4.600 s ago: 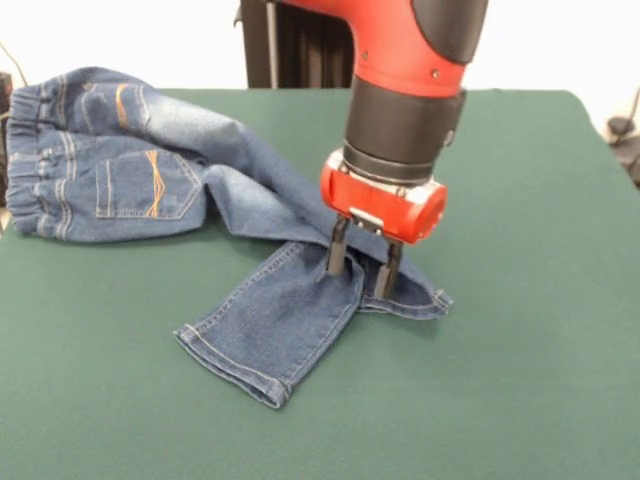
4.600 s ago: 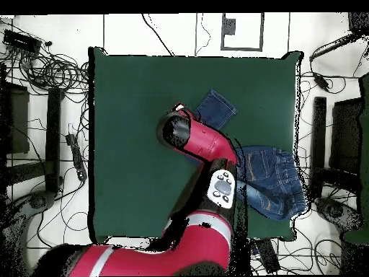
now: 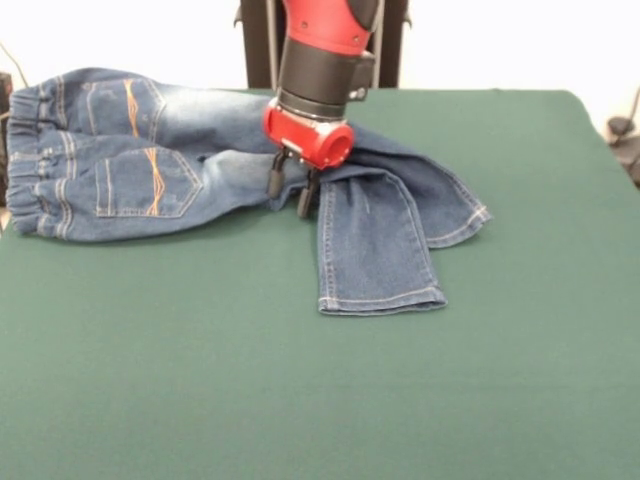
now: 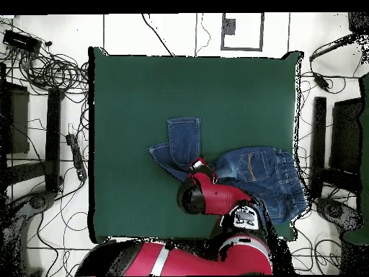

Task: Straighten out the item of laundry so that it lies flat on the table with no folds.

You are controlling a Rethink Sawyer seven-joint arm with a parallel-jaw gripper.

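The blue denim jeans (image 3: pixel 200 150) lie at the far left of the green table (image 3: pixel 300 400). The gathered waistband reaches the table's left edge, with the orange-stitched back pockets facing up. The legs run right. One leg is folded toward the camera and ends in a hem near the middle; the other lies under it and ends further right. My gripper (image 3: pixel 290 195) hangs over the fold where the legs bend, its fingers apart and their tips at the cloth. In the overhead view the jeans (image 4: pixel 252 169) lie by the table's (image 4: pixel 144 94) right edge, with the gripper (image 4: pixel 199 164) at the folded leg.
The robot's pedestal (image 3: pixel 260 40) stands behind the table's far edge. In the overhead view, cables (image 4: pixel 50 72) and equipment lie on the floor round the table. Bare green cloth fills the near half of the front view.
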